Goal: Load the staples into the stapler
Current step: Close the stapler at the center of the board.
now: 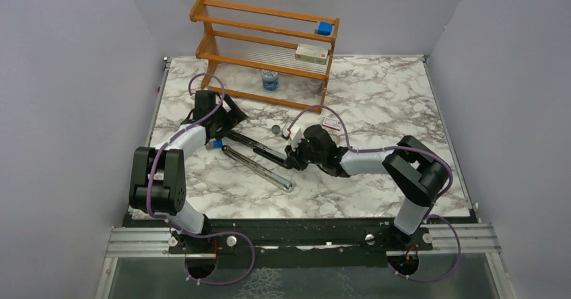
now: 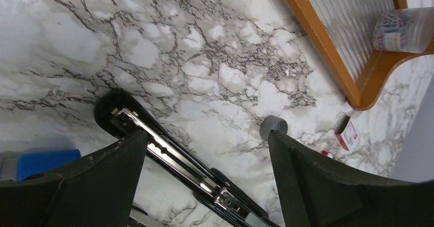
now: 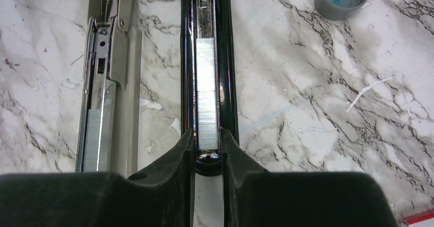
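Note:
The black stapler (image 1: 259, 151) lies opened flat on the marble table, beside a second, silver stapler (image 1: 259, 170). In the right wrist view a silvery strip of staples (image 3: 208, 84) lies in the black stapler's channel (image 3: 229, 58). My right gripper (image 3: 207, 137) is closed narrowly on the near end of that strip, at the stapler's front end (image 1: 294, 159). My left gripper (image 2: 204, 135) is wide open and empty, hovering by the black stapler's far end (image 2: 169, 153), at the left of the top view (image 1: 229, 125).
A grey cap (image 1: 276, 130) and a small red-and-white box (image 1: 330, 122) lie behind the stapler. A wooden rack (image 1: 269, 40) with a jar (image 1: 270, 79) stands at the back. A blue object (image 1: 217, 144) lies by the left gripper.

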### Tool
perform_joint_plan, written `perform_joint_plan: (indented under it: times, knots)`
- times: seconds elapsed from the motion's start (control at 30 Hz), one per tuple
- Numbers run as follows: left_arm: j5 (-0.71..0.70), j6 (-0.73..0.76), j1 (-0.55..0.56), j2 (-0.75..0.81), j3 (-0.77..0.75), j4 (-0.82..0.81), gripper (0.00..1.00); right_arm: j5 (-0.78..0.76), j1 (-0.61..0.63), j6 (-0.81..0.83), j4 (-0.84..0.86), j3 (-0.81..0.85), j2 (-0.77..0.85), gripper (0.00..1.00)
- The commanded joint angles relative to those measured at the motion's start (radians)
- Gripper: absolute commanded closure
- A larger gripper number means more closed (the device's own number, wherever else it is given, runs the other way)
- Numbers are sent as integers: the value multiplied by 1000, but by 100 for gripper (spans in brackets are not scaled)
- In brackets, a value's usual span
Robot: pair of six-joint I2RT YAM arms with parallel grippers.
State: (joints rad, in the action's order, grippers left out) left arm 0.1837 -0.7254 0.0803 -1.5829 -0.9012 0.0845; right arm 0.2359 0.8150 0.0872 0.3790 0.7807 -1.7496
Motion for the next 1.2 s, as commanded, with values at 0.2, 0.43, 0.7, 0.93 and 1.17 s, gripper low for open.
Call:
perform_joint_plan:
  times: [0.2,0.43,0.7,0.93,1.17]
  knots:
    - [140,-179,-3,26,95,-153,4,-196,-2,-106,37,80,-91,99]
    - [133,-190,-2,49,115,-163,2,-253,-2,-134,10,146,-135,99]
    - [139,-216,-2,73,149,-225,1,-218,-2,-149,8,155,-144,99]
    - [199,-342,7,-24,248,-481,1,-132,-2,-132,0,169,-151,99]
    - [195,-436,18,-127,282,-682,1,-105,-2,-137,-11,175,-146,99]
